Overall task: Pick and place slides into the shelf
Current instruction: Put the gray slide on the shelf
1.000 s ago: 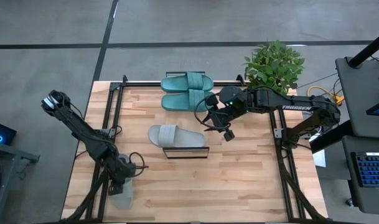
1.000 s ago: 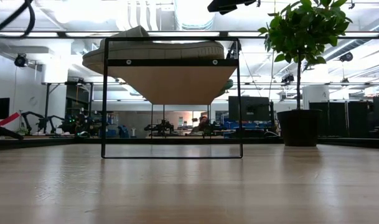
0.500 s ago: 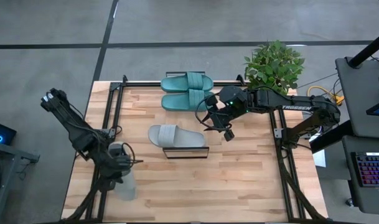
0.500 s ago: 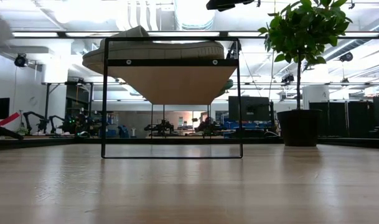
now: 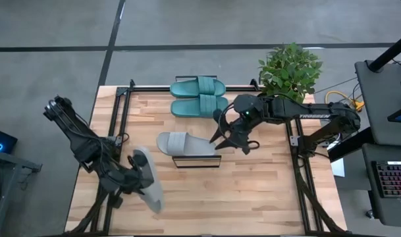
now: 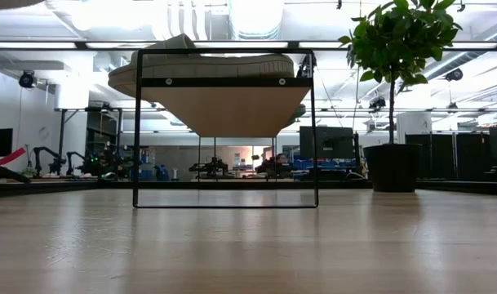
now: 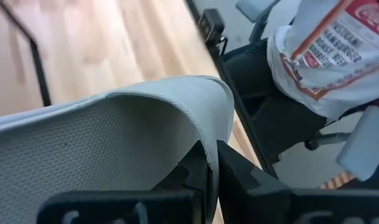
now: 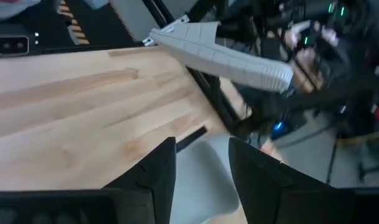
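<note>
Wooden tabletop (image 5: 253, 191) carries the shelf (image 5: 197, 161), one grey slide (image 5: 184, 143) on its plank and a teal pair (image 5: 199, 97) beyond. The "TROSSEN"-lettered right gripper (image 5: 234, 139) hovers parted, empty; the left gripper (image 5: 135, 176) clamps another grey slide (image 5: 149, 185).

Two teal slides (image 5: 199, 97), two grey slides (image 5: 185, 144), one shelf (image 5: 197, 161), one plant (image 5: 290, 68).

The tabletop (image 5: 253, 191) is pale butcher-block wood, satin-smooth; the grey slide (image 7: 114, 137) looks like matt foam with a fine pebbled sole and ribbed strap; the shelf (image 6: 224, 106) pairs a light wood plank with thin black metal wire; the teal slides (image 5: 199, 97) are matt, ribbed.
</note>
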`<state>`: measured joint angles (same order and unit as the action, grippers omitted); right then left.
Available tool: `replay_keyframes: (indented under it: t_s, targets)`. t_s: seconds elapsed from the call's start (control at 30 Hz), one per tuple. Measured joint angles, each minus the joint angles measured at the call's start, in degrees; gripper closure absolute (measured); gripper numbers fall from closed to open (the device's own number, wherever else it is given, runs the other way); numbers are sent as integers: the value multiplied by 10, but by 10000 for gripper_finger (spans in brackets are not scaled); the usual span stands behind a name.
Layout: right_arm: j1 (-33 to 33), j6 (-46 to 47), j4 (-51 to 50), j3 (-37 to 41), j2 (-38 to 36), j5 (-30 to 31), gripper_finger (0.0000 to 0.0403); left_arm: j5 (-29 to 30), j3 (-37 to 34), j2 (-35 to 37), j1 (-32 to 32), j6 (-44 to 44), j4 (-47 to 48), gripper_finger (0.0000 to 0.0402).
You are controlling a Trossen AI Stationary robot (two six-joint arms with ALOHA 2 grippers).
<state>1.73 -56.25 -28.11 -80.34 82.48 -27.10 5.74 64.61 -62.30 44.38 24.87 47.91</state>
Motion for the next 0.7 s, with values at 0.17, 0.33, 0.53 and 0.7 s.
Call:
replay_keyframes:
  t_s: [0.17,0.33,0.53,0.7]
  targets:
    - [-19,-71,22,0,0,-4,264,5,9,-24,0,-83,-29,401]
    - [-56,-124,23,0,0,-3,264,8,13,-36,0,-147,-38,401]
    - [-100,-187,45,0,1,22,264,0,19,-51,0,-271,-65,401]
    - [-99,-152,85,0,1,32,264,-21,19,-62,-1,-388,-92,401]
